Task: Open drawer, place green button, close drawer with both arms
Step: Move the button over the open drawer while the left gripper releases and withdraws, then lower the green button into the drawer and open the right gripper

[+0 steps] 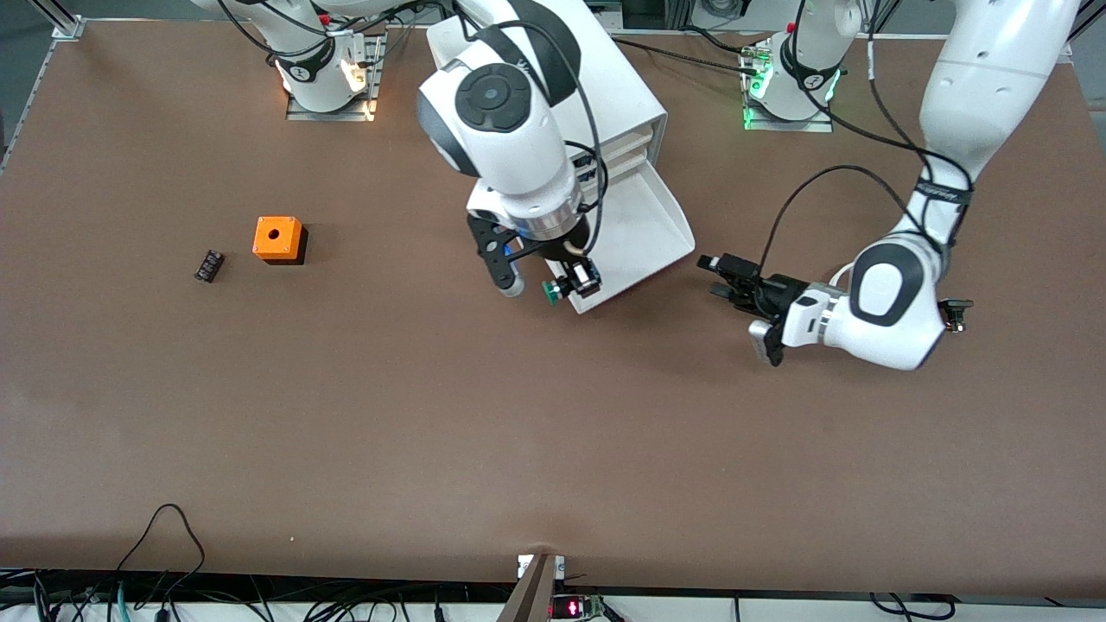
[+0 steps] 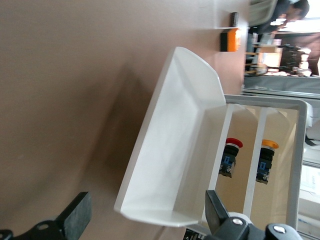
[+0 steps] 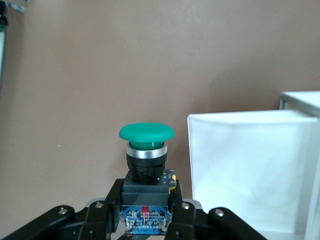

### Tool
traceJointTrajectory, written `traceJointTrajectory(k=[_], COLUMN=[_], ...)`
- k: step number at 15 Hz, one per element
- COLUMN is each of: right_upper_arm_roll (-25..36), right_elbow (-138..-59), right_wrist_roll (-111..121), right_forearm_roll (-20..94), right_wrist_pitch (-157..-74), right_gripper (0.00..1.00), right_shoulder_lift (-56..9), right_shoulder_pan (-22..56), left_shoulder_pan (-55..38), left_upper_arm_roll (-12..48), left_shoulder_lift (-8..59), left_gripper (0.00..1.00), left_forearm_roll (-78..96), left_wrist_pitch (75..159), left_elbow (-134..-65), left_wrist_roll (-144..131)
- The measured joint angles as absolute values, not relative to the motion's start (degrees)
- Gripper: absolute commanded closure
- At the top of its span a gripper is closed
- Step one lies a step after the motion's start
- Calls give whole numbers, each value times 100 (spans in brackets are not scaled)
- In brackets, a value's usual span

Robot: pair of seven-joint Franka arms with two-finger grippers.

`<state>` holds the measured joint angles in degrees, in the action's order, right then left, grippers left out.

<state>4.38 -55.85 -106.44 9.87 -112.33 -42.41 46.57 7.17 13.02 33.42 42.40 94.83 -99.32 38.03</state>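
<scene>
White cabinet (image 1: 605,95) on brown counter (image 1: 432,415), lowest drawer (image 1: 644,229) pulled out toward the front camera, tray bare inside. Seen in the left wrist view: two compartments above the drawer (image 2: 165,150), one with a red-capped button (image 2: 230,157), the next with a yellow-capped button (image 2: 265,160).

Right gripper (image 1: 553,281) over the counter just beside the drawer's front corner, jaws clamped on the black body of the button (image 1: 550,292), green cap (image 3: 146,133) pointing away from the wrist, drawer wall (image 3: 245,170) close beside it.

Left gripper (image 1: 726,276) low, near the drawer on the side toward the left arm's end of the counter, jaws spread wide, holding nothing, one finger (image 2: 75,215) apart from the drawer.

Orange cube (image 1: 277,238) and small black part (image 1: 209,265) well apart from the cabinet, toward the right arm's end.
</scene>
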Motion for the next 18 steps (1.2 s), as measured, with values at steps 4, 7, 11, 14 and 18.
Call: traceJointTrajectory(k=[4,7,11,14,18], right_upper_arm_roll=[431,431,433,434,434], right_elbow=[-5628,-5632,-5809,-5955,-5975], right_wrist_roll=[-11098,-11295,-11286,-11227,-11227], right_forearm_roll=[987,987,987,987,986], right_wrist_pitch=[-11841,-12145,-12261,-12265,-12267], right_gripper=[100,100,100,100,33], right_shoulder_lift=[-4822,-5275,-5495,-5496,-5495], right_shoulder_pan=[5039,5316,5522,5583,5587], left_shoulder_pan=[783,775,725,697,592], left_upper_arm_roll=[1309,1357,1415,1459,1468], left_shoulder_lift=[2834,2638,2629,2614,2596], left_gripper=[0,0,0,0,0], left_forearm_roll=[2821,1649,671,9,-173], left_wrist_pitch=[9215,9109,9238,9356,9326], left_elbow=[-9488,-9214,-8957,-8685,-8229], left_wrist_roll=[2150,911,-337,-635,-673])
